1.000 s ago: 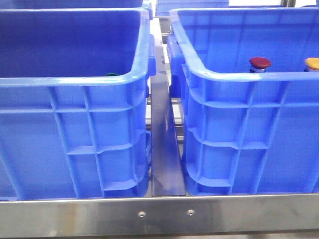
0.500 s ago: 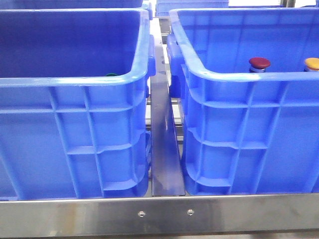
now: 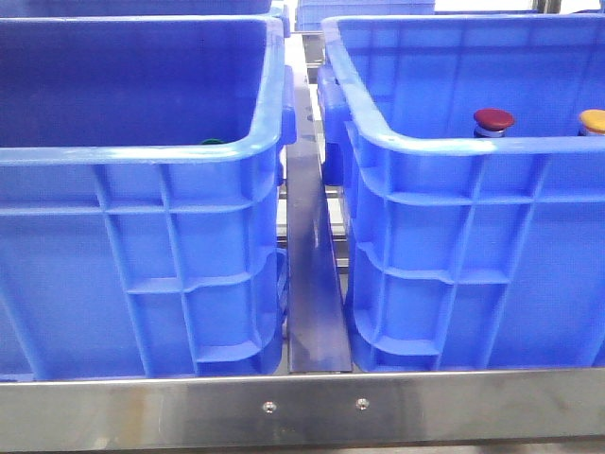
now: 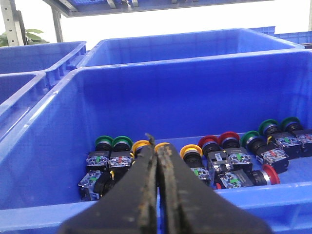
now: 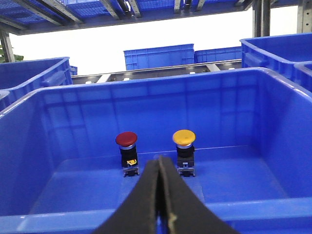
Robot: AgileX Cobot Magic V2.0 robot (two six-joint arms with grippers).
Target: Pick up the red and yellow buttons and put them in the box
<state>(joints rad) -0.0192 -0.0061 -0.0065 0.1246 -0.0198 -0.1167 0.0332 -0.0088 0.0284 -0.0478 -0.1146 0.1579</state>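
Nothing is changing across the last second: the red button (image 5: pixel 126 140) and yellow button (image 5: pixel 184 138) are standing upright inside the right crate (image 3: pixel 454 142), apparently delivered. Both the left gripper (image 4: pixel 157 161) and right gripper (image 5: pixel 159 170) are sitting closed, holding nothing.

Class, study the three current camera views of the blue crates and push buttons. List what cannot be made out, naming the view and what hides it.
- Front view: the left crate floor, hidden by its near wall; only a green sliver shows.
- Front view: the yellow button, cut by the picture's right edge.
- Front view: the red button body, behind the right crate rim.
- Left wrist view: buttons behind the left gripper.
- Front view: neither gripper appears.
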